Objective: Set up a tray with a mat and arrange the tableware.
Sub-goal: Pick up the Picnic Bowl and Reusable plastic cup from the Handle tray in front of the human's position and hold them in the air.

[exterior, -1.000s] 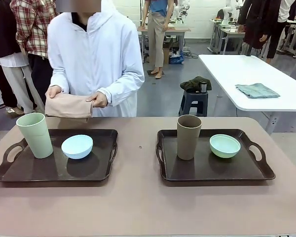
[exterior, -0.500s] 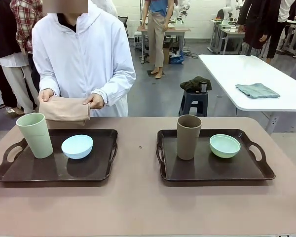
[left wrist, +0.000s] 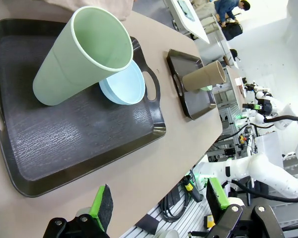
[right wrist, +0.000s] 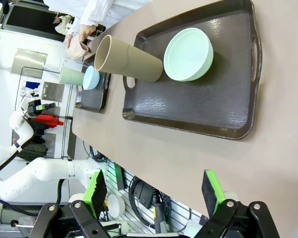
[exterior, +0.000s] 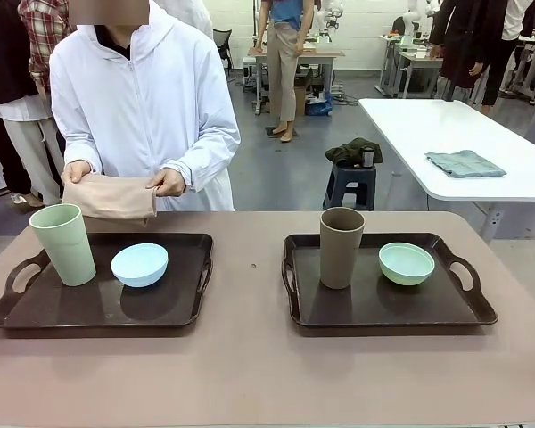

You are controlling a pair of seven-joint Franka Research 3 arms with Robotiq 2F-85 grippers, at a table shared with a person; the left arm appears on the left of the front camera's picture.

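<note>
Table (exterior: 250, 374): one, taupe top, with everything of the task on or over it.

Person: one at the far edge, behind the left tray, in a white hooded jacket.

Trays: two, dark brown with a wood-grain floor, a raised rim and cut-out handles at both ends. The left tray (exterior: 89, 310) and the right tray (exterior: 383, 310) lie side by side, well apart, with bare table between them.

Mat (exterior: 111, 197): one, beige and folded into a thick pad. One hand (exterior: 75, 171) grips one end and the other hand (exterior: 168, 183) grips the other. It is held off the table, above the far rim of the left tray, and lies on neither tray.

Tumblers: two, tall, handleless, upright, with nothing inside.
- The pale green tumbler (exterior: 62, 243) stands at the outer end of the left tray.
- The brown tumbler (exterior: 341, 247) stands at the inner end of the right tray.

Bowls: two, small, round, upright, with nothing inside.
- The light blue bowl (exterior: 139, 264) sits just beside the green tumbler on the left tray.
- The mint green bowl (exterior: 407, 263) sits near the brown tumbler on the right tray, with a gap between them.

Grippers: two.
- The left gripper (left wrist: 159, 203) has its green-padded fingers spread wide with nothing between them. It hangs off the near table edge by the left tray.
- The right gripper (right wrist: 154, 192) is likewise spread and holds nothing, near the table edge by the right tray.
</note>
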